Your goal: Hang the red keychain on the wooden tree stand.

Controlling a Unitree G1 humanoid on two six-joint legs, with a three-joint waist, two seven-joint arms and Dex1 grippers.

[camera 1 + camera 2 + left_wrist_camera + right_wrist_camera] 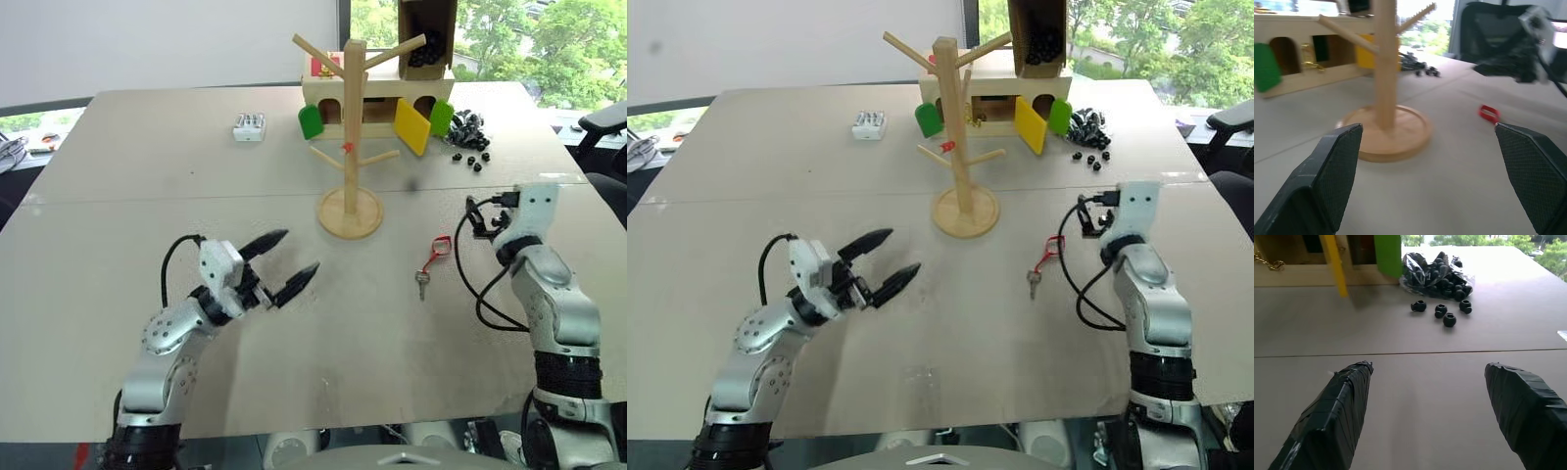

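Two grippers up over the table [118, 323], both empty. I have the left gripper [279, 262] with its fingers spread wide, nothing between them, pointing ahead and toward the right across the tabletop. Ahead of its tips stands the wooden tree stand [351, 147], upright on its round disc base, slanted pegs bare. In the left wrist view the stand's post and base sit between my two black fingers [1327, 181], well beyond them, not touching.

I read the right gripper [1425, 401] as only part open; the right wrist view shows both taped fingers far apart with only bare tabletop between. It points straight ahead.

The red keychain [432, 257] lies flat on the table, to the left of the right gripper and near it, apart from it. Its red loop is the far end, the small silver key the near end. From the left gripper it lies well off to the right, beyond the stand's base line; the red loop shows in the left wrist view [1489, 113] near the right-hand finger's tip, farther back.

Ahead of the right gripper: loose black beads [1442, 312] and a clear bag of them [1437, 276] just behind. Behind the stand sits a wooden box house [377, 93] with green and yellow flaps. A small white block [249, 126] lies well ahead of the left gripper.
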